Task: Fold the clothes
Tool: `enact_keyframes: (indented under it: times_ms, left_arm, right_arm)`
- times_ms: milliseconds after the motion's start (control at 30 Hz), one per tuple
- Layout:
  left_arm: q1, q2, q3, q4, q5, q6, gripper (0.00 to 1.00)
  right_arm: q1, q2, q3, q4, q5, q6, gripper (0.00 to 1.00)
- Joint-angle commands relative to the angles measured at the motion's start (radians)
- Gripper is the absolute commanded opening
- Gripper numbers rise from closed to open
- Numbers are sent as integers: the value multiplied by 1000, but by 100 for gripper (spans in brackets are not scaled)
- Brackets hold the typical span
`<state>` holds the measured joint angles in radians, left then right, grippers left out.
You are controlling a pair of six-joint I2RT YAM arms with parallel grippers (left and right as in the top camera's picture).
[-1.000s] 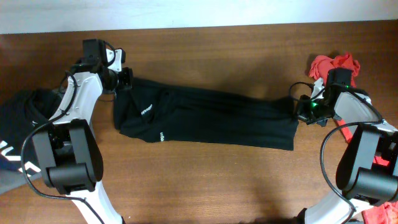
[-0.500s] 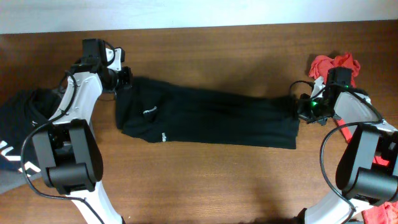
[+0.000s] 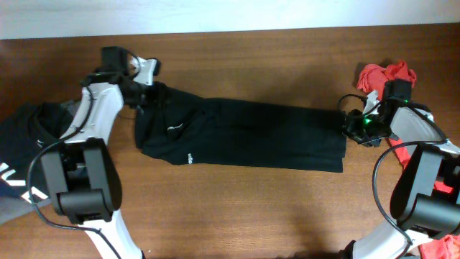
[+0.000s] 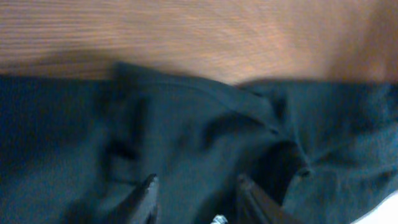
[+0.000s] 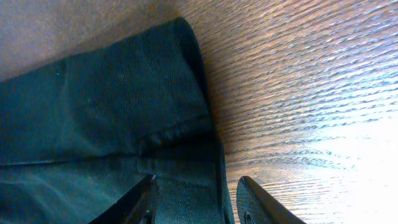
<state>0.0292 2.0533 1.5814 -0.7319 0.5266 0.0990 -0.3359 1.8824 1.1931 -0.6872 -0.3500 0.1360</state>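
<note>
Clothes: one black garment lay stretched left to right across the middle of the worktop. It was mostly flat and rumpled at its left end.
Logo: small and white, on the left part of the garment. A tiny white mark sat close to the near edge.
Left end effector: was at the garment's far-left corner, over bunched fabric. In the wrist view its fingers stood apart above the cloth, released and pinching nothing.
Right end effector: was at the garment's right end. In the wrist view its fingers stood apart astride the hemmed edge, one over cloth and the other over bare wood. It was released, with nothing clasped.
Red cloth: lay crumpled at the far right, beyond the right arm and apart from the black garment.
Dark pile: more fabric lay at the left edge of the worktop, beside the left arm and apart from the stretched garment.
</note>
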Motion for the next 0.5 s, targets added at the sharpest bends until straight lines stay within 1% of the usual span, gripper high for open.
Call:
enact_keyframes:
  times_ms: [0,33,67,133,200,333,467]
  left_arm:
    - [-82,3,16,-12,-61,109,24]
    - [-107,6,16,-10,-111,109,20]
    - [-128,10,16,-9,-153,110,13]
    - [-168,24,16,-6,-234,117,4]
    - [-202,50,16,5,-280,117,3]
    - [-248,114,16,14,-280,117,0]
    - [-293,130,17,-74,-276,117,0]
  right_arm:
    - [-20,-25,4,-5,-70,3,46]
    - [-21,-26,4,-6,-71,3,46]
    - [-21,-29,4,-9,-73,3,46]
    - [-21,-29,4,-15,-75,3,46]
    - [-21,-29,4,-17,-86,2,46]
    - [-21,-30,4,-17,-96,3,46]
    - [-21,-30,4,-27,-95,2,46]
